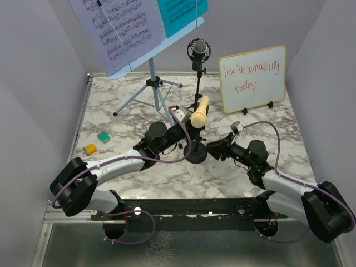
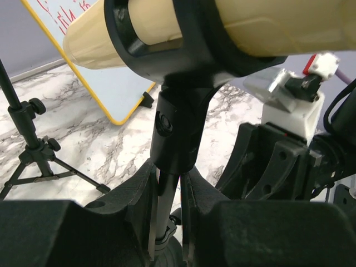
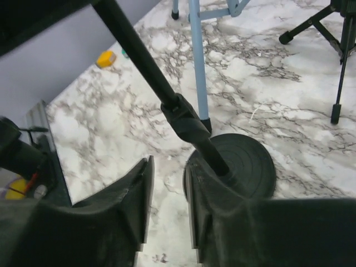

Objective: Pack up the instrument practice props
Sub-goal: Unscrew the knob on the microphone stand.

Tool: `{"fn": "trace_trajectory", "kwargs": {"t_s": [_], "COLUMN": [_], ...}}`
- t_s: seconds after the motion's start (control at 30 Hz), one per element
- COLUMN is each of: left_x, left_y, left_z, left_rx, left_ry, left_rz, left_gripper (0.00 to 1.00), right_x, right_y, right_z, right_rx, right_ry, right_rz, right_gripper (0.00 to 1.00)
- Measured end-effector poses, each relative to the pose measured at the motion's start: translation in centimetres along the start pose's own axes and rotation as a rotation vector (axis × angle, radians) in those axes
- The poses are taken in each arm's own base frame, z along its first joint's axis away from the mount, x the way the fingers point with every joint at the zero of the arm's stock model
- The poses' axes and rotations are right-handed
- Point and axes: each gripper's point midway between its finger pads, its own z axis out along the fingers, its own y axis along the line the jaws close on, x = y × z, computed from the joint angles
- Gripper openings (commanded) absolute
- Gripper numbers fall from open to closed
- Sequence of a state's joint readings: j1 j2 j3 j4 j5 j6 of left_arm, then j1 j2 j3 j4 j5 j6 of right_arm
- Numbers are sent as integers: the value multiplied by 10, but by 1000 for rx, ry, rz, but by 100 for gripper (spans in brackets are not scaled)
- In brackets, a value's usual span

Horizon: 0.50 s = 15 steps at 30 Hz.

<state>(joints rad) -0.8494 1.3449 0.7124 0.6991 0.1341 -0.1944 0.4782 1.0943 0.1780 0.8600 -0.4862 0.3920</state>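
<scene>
The cream handheld microphone (image 1: 199, 111) sits in a black clip on top of its black pole (image 3: 167, 94), which rises from a round base (image 1: 196, 153) on the marble table. My left gripper (image 2: 170, 178) is shut on the pole just under the clip. My right gripper (image 3: 168, 167) hovers low beside the base (image 3: 245, 161), open, with only marble between its fingers. At the back stands the light-blue music rack (image 1: 153, 78), carrying the printed music sheet (image 1: 119, 28) and the cyan sheet (image 1: 181, 14). To its right is the black studio microphone (image 1: 198, 51) on its small tripod.
A wood-framed whiteboard (image 1: 253, 78) with red writing leans at the back right. A green block (image 1: 103, 136) and an orange block (image 1: 89, 148) lie at the left. The rack's legs (image 3: 197, 55) and the studio tripod's feet (image 3: 334, 33) stand close behind the base.
</scene>
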Motion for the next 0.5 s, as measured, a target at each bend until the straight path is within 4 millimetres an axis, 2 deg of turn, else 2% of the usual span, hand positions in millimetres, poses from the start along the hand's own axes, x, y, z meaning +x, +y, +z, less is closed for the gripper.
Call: {"fn": "trace_trajectory", "kwargs": {"t_s": [0.07, 0.2, 0.3, 0.5], "left_x": [0, 0, 0, 0], "left_y": [0, -1, -1, -2], "left_z": [0, 0, 0, -1], "left_rx": [2, 8, 12, 20], "left_ry": [1, 2, 2, 4], "left_rz": [7, 23, 31, 43], "left_gripper": [0, 0, 0, 0], "right_x": [-9, -21, -23, -15], "right_y": [2, 2, -2, -9], "right_z": [0, 0, -1, -1], "right_rx": [11, 72, 130, 221], "right_ry": [-10, -24, -37, -35], "right_rz": [23, 174, 325, 611], "right_gripper": [55, 64, 64, 62]}}
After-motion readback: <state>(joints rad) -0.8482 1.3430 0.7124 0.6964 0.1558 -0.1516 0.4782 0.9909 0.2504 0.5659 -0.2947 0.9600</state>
